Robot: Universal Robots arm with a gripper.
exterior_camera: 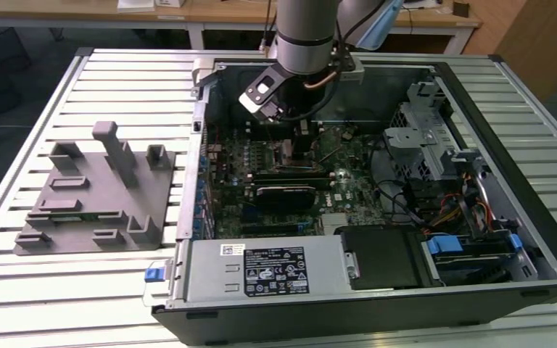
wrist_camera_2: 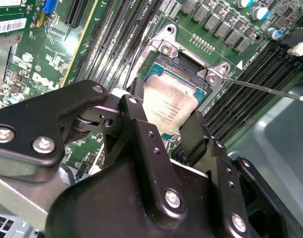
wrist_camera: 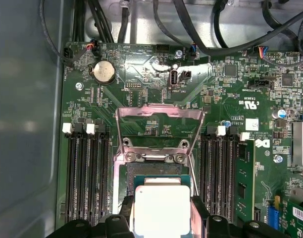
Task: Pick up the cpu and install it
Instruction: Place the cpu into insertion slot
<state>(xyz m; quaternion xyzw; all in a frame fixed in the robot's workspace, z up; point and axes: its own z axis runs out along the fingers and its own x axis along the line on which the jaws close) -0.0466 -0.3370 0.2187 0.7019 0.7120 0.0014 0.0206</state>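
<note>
One arm reaches into the open computer case [exterior_camera: 376, 322], its gripper [exterior_camera: 301, 141] low over the motherboard [exterior_camera: 356, 196]. In the second wrist view we see the fingers [wrist_camera_2: 139, 124] closed on opposite edges of the cpu [wrist_camera_2: 170, 101], tilted above the socket [wrist_camera_2: 183, 62]. In the first wrist view it hangs over that open socket (retention plate [wrist_camera: 159, 116] raised). Pickup looks done to us; seating is not.

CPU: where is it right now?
In the second wrist view the cpu is held in the hand, just over the open socket on the motherboard, with memory slots to either side.
</note>
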